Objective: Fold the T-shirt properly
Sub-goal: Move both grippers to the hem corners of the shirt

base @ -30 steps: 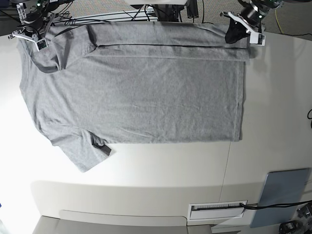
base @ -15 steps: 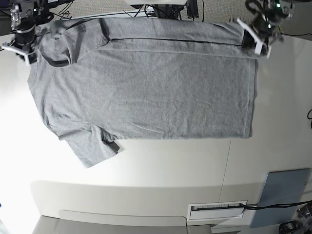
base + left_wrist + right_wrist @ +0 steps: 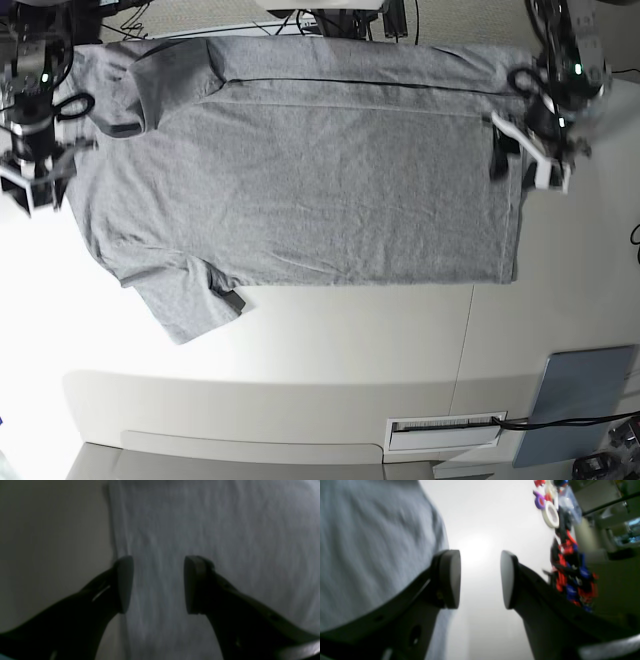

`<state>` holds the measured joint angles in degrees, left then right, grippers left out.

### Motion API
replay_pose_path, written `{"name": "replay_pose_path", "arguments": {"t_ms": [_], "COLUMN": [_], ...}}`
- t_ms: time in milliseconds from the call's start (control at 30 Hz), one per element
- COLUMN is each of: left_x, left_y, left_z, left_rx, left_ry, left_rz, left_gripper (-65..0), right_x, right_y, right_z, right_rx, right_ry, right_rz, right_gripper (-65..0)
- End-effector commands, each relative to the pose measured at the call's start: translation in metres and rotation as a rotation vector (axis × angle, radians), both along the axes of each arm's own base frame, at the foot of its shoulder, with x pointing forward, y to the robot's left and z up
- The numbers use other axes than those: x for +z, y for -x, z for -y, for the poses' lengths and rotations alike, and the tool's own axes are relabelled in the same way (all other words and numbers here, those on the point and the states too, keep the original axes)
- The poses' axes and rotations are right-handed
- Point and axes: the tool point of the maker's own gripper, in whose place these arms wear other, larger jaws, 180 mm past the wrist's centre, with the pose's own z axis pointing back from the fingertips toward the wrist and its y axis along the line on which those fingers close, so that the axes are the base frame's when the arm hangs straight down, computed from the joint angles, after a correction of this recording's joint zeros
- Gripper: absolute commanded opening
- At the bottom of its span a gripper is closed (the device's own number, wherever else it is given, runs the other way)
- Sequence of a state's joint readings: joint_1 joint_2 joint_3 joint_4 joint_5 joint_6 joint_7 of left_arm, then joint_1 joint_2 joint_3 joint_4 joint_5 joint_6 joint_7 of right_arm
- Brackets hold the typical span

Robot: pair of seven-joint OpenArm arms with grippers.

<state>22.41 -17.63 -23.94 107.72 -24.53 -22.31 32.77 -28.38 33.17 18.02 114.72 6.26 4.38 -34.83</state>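
Grey T-shirt (image 3: 300, 170) is lying flat, 1 long strip already folded over; it has just been released, both the left gripper (image 3: 155, 585) and right gripper (image 3: 480, 578) spread wide, empty, being drawn toward its unfolded edge.

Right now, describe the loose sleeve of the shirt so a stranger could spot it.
Find the grey T-shirt spread across the white table. At its lower left corner, the sleeve juts toward the table's near edge. Unlike the folded sleeve at the top, it lies flat and sticks out alone.

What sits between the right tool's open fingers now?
Only bare white table, right wrist view; the T-shirt edge lies beside the right tool.
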Motion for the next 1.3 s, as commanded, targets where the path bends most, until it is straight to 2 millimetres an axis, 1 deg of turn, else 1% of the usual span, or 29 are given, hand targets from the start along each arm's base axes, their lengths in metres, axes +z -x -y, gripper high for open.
{"name": "replay_pose_path", "arguments": {"t_ms": [0,100,167,200,300,367,433,500,600,667,700,800,867,1033,1100,1133,1200,1267], "left_x": [0.015,0.014,0.007,0.000,-0.023,-0.032,-0.036,-0.034,-0.030,-0.031,-0.034,-0.051,-0.059,-0.066,-0.071,-0.074,-0.078,-0.078], "left_y": [-0.018,-0.051,-0.072,-0.082,-0.112,-0.134,-0.153,-0.169,-0.184,-0.188,-0.187,-0.179,-0.174,-0.167,-0.162,-0.161,-0.157,-0.155], "left_z": [-0.001,-0.004,-0.002,-0.001,-0.005,-0.013,-0.021,-0.034,-0.048,-0.051,-0.051,-0.052,-0.055,-0.070,-0.071,-0.064,-0.042,-0.023], "left_rx": [0.003,0.023,0.025,0.025,0.064,0.102,0.144,0.199,0.254,0.257,0.259,0.261,0.267,0.281,0.269,0.232,0.129,0.056], "left_ry": [0.027,0.092,0.113,0.114,0.071,0.038,0.012,-0.003,-0.042,-0.056,-0.056,-0.052,-0.057,-0.075,-0.076,-0.060,0.004,0.069], "left_rz": [0.060,0.066,0.056,0.041,-0.014,-0.034,-0.045,-0.048,-0.054,-0.068,-0.086,-0.153,-0.179,-0.209,-0.238,-0.252,-0.277,-0.283], "left_gripper": [-32.1,-32.1,-32.2,-32.2,-32.2,-32.2,-32.1,-32.1,-32.1,-32.1,-32.1,-32.1,-32.1,-32.1,-32.1,-32.1,-32.1,-32.2], "right_x": [0.018,0.028,0.030,0.027,0.014,0.003,-0.008,-0.019,-0.029,-0.033,-0.034,-0.037,-0.037,-0.038,-0.038,-0.038,-0.037,-0.037], "right_y": [-0.011,-0.030,-0.041,-0.045,-0.054,-0.059,-0.064,-0.067,-0.069,-0.070,-0.070,-0.069,-0.068,-0.068,-0.068,-0.068,-0.069,-0.069], "right_z": [0.005,0.004,0.004,0.004,0.004,0.005,0.002,-0.003,-0.014,-0.020,-0.022,-0.024,-0.023,-0.023,-0.023,-0.023,-0.024,-0.024], "right_rx": [-0.017,-0.038,-0.020,-0.009,0.010,0.010,0.019,0.025,0.048,0.064,0.069,0.069,0.067,0.064,0.064,0.064,0.067,0.069], "right_ry": [-0.001,-0.086,-0.110,-0.132,-0.193,-0.215,-0.228,-0.238,-0.241,-0.241,-0.241,-0.244,-0.243,-0.243,-0.244,-0.244,-0.244,-0.244], "right_rz": [0.048,0.072,0.075,0.070,0.033,-0.003,-0.038,-0.071,-0.102,-0.115,-0.120,-0.130,-0.133,-0.139,-0.139,-0.138,-0.132,-0.130], "right_gripper": [-39.0,-39.0,-39.0,-39.0,-39.0,-39.0,-39.0,-39.0,-39.0,-39.0,-39.0,-39.0,-39.0,-39.0,-39.0,-39.0,-39.0,-39.0]}}
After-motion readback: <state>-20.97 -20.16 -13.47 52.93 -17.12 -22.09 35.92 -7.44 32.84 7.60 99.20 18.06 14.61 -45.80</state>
